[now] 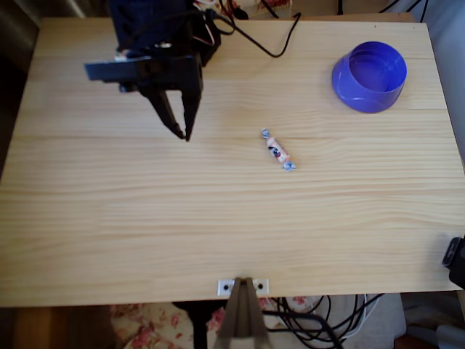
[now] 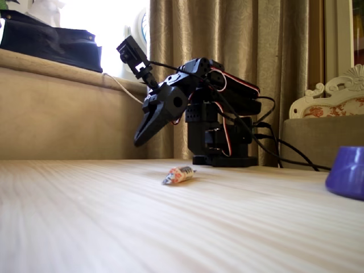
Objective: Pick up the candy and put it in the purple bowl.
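The candy [image 1: 277,150] lies on the wooden table near its middle, pale pink with twisted light-blue ends; the fixed view shows the candy [image 2: 178,175] resting flat in front of the arm. The purple bowl [image 1: 369,76] stands at the table's back right, and the bowl [image 2: 348,171] is cut off at the right edge of the fixed view. My black gripper [image 1: 182,133] hangs above the table to the left of the candy, well apart from it. In the fixed view the gripper [image 2: 140,140] points down with its jaws close together and nothing between them.
The arm's base [image 2: 219,142] stands at the table's back edge with cables [image 1: 272,43] trailing behind it. A clamp [image 1: 242,289] sits on the table's front edge. A dark object [image 1: 455,262] pokes in at the right edge.
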